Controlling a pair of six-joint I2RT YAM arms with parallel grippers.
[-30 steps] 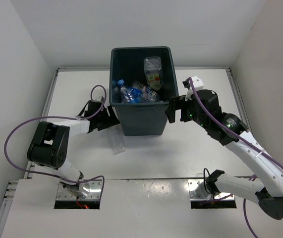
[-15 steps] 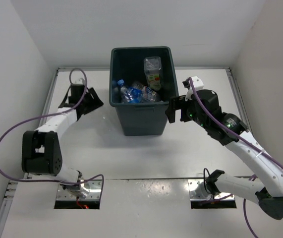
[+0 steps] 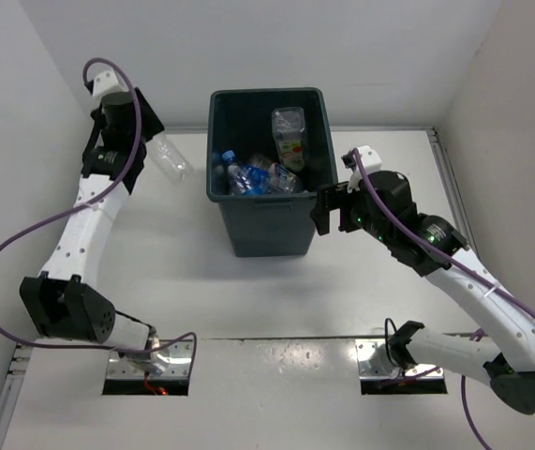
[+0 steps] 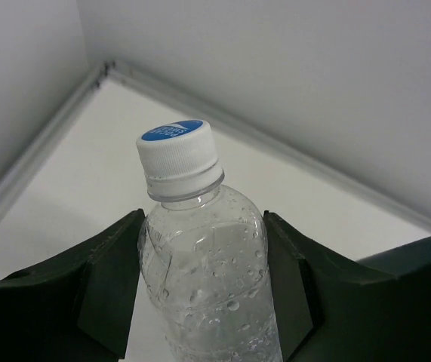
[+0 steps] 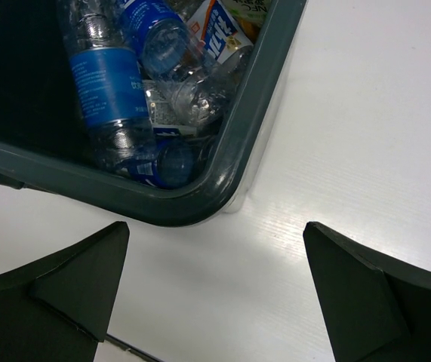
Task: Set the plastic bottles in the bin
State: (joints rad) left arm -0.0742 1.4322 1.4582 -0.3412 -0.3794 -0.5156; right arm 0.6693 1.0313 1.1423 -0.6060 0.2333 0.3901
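As the left arm is lifting away from the table, where it was working low by the bin's left flank a second ago, the left gripper (image 3: 148,139) is now hanging high toward the back-left corner, clamping a clear bottle (image 3: 170,157). In the wrist view both fingers (image 4: 109,264) are pressing on the bottle's shoulder. The white cap (image 4: 177,151), with its blue top, is tipping up toward the camera, and droplets are clinging inside the wall. The clear bottle that was lying off the bin's near-left corner is no longer showing on the table (image 3: 220,272), so I am reading this as a finished pick turning into a carry. The bottle is riding in the air left of the bin (image 3: 272,230), apart from the rim and not yet over the opening. My judgement is that the arm is needing a swing rightward over the rim before letting go. Inside the bin, blue-labelled bottles (image 3: 248,176) are piling at the front and a larger bottle with a green-yellow label (image 3: 289,136) is leaning toward the back right. Right of that, the right gripper (image 3: 328,208) is keeping its place just beside the bin's near-right corner, jaws spread wide and carrying nothing. I am seeing no other loose bottle in the top view, so this one is probably the last.
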